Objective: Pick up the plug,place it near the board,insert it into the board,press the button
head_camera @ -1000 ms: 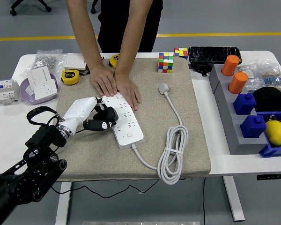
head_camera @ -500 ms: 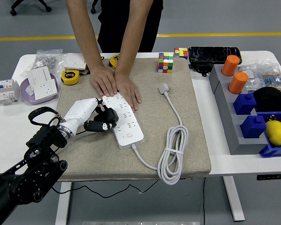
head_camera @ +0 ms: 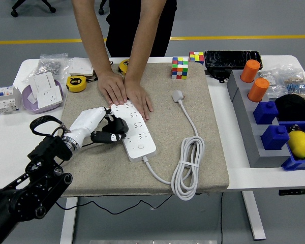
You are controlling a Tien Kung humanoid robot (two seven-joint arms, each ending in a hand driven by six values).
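Note:
A white power strip (head_camera: 137, 133) lies at an angle on the beige mat (head_camera: 208, 168), its button (head_camera: 140, 147) near the close end. My left hand (head_camera: 112, 133), with a white back and black fingers, is at the strip's left edge and is shut on a small black plug (head_camera: 115, 130) that touches or hovers just over the sockets. A person's two hands (head_camera: 126, 90) press flat on the strip's far end. The strip's own white plug (head_camera: 178, 95) and coiled cable (head_camera: 188, 168) lie to the right. My right arm is out of view.
A yellow tape measure (head_camera: 76, 83) and a purple bowl (head_camera: 26, 96) holding white sockets sit at the left. Two puzzle cubes (head_camera: 180, 67) stand at the mat's far edge. At the right is a grey rack (head_camera: 244, 117) with orange cylinders, blue blocks and a lemon (head_camera: 300, 143).
My left hand with the plug has shifted only slightly, right and down, against the strip's left edge. The person's hands have stayed in place.

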